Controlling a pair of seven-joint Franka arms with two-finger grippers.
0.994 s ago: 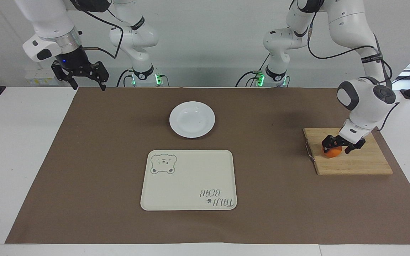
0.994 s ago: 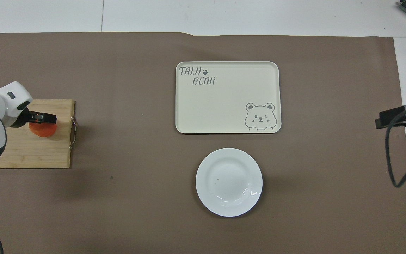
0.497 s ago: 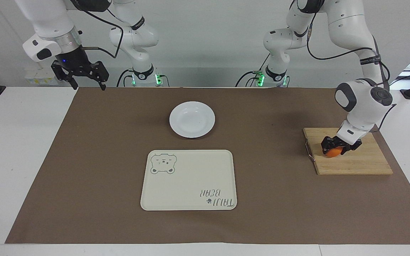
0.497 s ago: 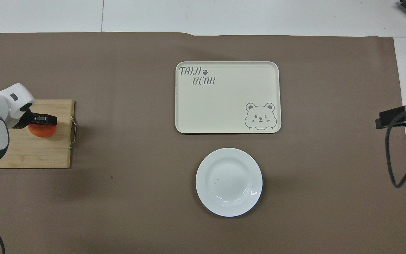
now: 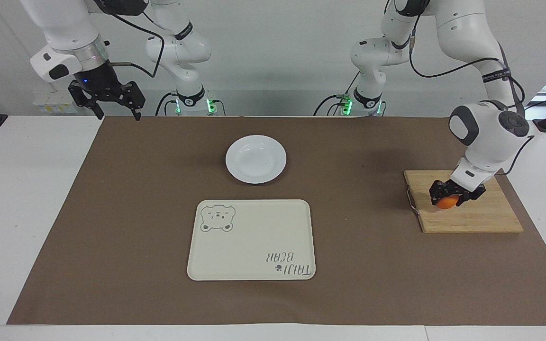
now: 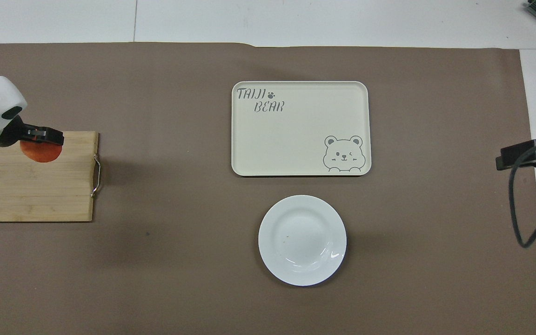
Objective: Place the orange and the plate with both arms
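Observation:
My left gripper (image 5: 453, 196) is shut on the orange (image 5: 446, 202), holding it just over the wooden cutting board (image 5: 472, 219) at the left arm's end of the table. From overhead the orange (image 6: 40, 152) shows under the left gripper (image 6: 44, 137), over the board's edge farthest from the robots. The white plate (image 5: 256, 159) sits empty in the middle of the brown mat, nearer to the robots than the tray; overhead the plate (image 6: 302, 240) is bare. My right gripper (image 5: 118, 116) hangs open and empty above the middle of the mat's edge at the right arm's end, waiting; overhead only the right gripper (image 6: 505, 160) tip shows.
A cream rectangular tray (image 5: 251, 240) with a bear drawing lies empty beside the plate, farther from the robots; overhead the tray (image 6: 300, 129) is bare. The cutting board (image 6: 30, 195) has a metal handle on its edge toward the plate.
The left gripper closed on the orange and raised it slightly off the board, shifting toward the board's edge farthest from the robots. The right arm has not moved.

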